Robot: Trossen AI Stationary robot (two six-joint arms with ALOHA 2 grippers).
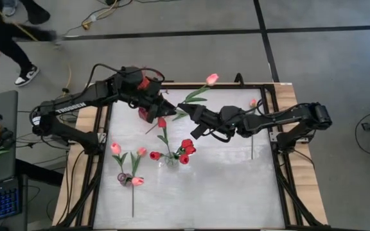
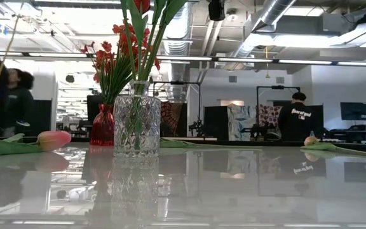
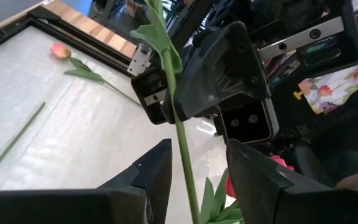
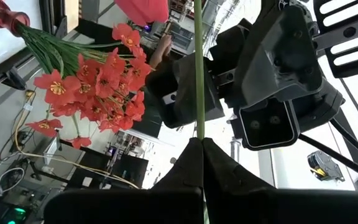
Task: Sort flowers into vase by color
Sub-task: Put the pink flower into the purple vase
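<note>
pale and glossy, the tabotop fills a dark frame, with people and screens in the room beyond its far edge. near the middle of the far half, the right claw (image 4: pixel 197 142) is pinched fully shut on a thin green stem (image 4: pixel 198 68), which runs straight out from its fingertips. facing it almost nose to nose, the left claw (image 3: pixel 191 163) stands partly open with the same stem (image 3: pixel 180 130) passing between its fingers, neither finger clearly touching it yet; this looks like a handover of one pink tulip (image 1: pixel 162 122) whose bud rises above the two arms. just beside the left claw, near the far edge, a red vase (image 1: pixel 146 114) holds a spray of small red blossoms (image 4: pixel 98 84). further out, toward the middle, a clear glass vase (image 2: pixel 136 119) carries red tulips (image 1: pixel 185 149); pink tulips (image 1: pixel 128 154) lie toward the left edge, with another (image 1: pixel 253 102) near the far right corner. to do this well, i would centre the stem between the left fingers, close them firmly before the right claw lets go, then keep the flower upright on its way to a red vase, clear of the blossoms already in it.
</note>
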